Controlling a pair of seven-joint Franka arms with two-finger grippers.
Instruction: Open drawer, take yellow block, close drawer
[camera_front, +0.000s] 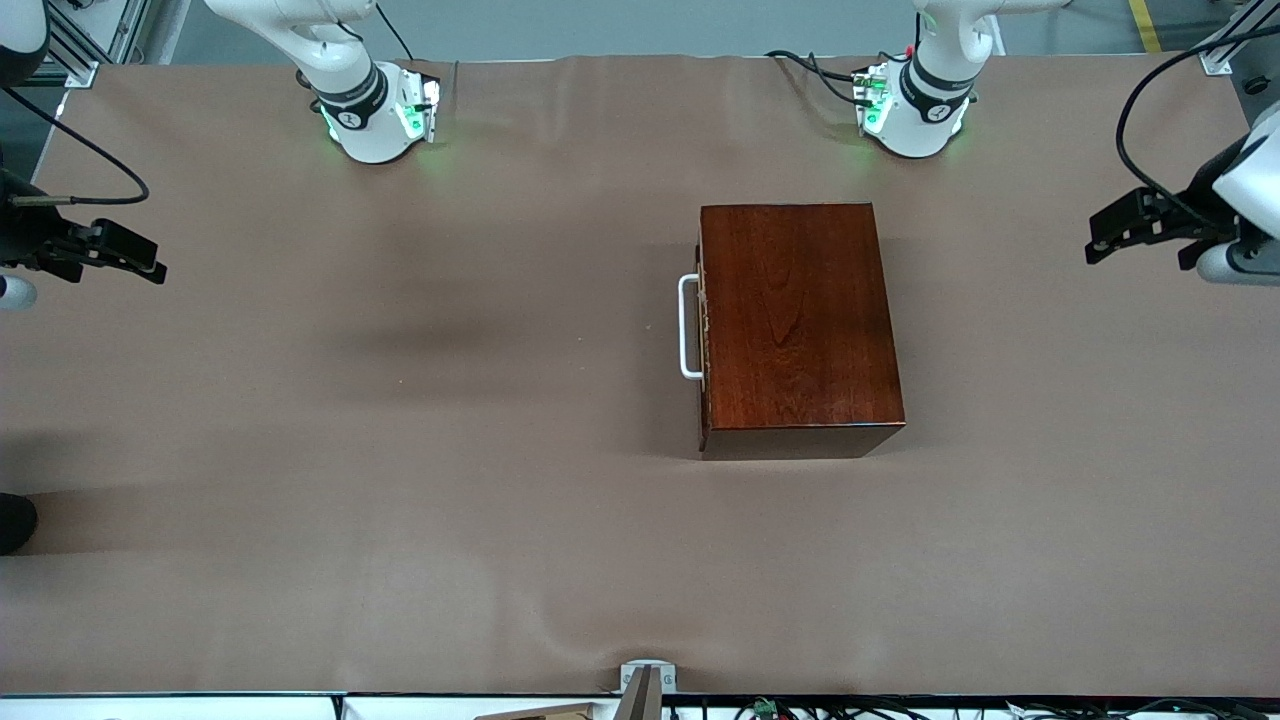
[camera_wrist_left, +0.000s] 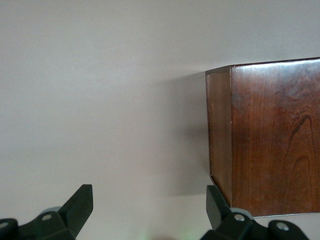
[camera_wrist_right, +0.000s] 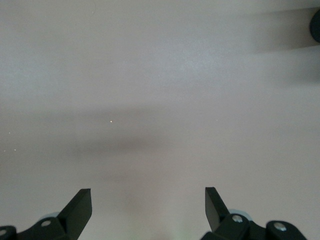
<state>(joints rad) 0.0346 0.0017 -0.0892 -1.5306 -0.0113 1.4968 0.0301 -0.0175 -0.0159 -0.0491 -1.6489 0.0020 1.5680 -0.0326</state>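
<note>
The glossy mahogany box (camera_front: 798, 325) stands in the middle of the table, more toward the left arm's end. Its drawer (camera_front: 703, 335) is pushed in flush, and the white bar handle (camera_front: 688, 327) faces the right arm's end. The yellow block is hidden. My left gripper (camera_front: 1140, 245) hangs open over the left arm's end of the table, apart from the box. In the left wrist view that gripper (camera_wrist_left: 149, 200) is empty, with the box (camera_wrist_left: 270, 140) off to one side. My right gripper (camera_front: 115, 262) waits open over the right arm's end. In its own wrist view the right gripper (camera_wrist_right: 148, 200) shows only bare table between its fingers.
A brown cover (camera_front: 400, 480) lies over the whole table. Both arm bases (camera_front: 375, 110) (camera_front: 915, 105) stand along the edge farthest from the front camera. A small metal bracket (camera_front: 647, 680) sits at the nearest edge, and a dark object (camera_front: 15, 520) pokes in at the right arm's end.
</note>
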